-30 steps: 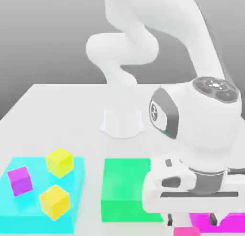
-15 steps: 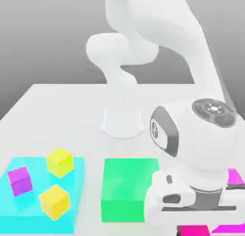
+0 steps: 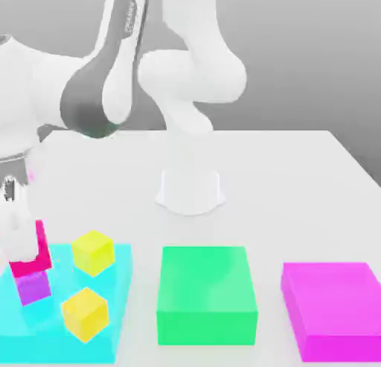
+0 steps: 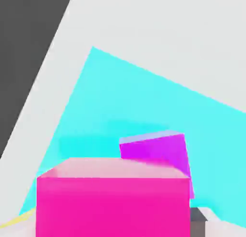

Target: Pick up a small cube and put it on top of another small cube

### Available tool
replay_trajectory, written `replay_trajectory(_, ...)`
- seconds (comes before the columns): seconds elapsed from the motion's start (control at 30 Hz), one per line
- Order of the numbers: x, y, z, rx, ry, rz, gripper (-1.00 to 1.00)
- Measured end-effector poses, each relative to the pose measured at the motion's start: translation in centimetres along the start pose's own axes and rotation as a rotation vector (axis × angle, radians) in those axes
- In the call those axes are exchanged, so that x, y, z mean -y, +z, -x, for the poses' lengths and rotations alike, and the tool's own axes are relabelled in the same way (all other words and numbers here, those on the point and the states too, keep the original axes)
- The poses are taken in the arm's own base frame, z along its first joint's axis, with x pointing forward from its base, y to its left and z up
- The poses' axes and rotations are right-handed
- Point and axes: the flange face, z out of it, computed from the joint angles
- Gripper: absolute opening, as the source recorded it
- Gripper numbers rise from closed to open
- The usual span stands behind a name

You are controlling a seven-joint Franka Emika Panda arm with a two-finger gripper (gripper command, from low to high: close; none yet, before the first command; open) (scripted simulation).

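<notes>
Crimson cube (image 3: 31, 263) sits clamped between the fingers (image 3: 16, 231) of a Panda arm (image 3: 93, 97), at 8 o'clock in the exterior view, directly above a purple cube (image 3: 33, 288) on the cyan block (image 3: 82, 347); whether the cubes touch is unclear. The arm reaches toward 8 o'clock from its base (image 3: 190, 193), fingers pointing to 6.
</notes>
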Motion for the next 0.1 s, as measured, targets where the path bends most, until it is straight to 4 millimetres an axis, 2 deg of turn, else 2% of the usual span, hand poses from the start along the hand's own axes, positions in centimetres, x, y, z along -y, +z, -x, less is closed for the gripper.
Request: replay_trajectory(0.1, 0.0, 0.0, 0.0, 0.0, 0.0, 0.0, 1.0)
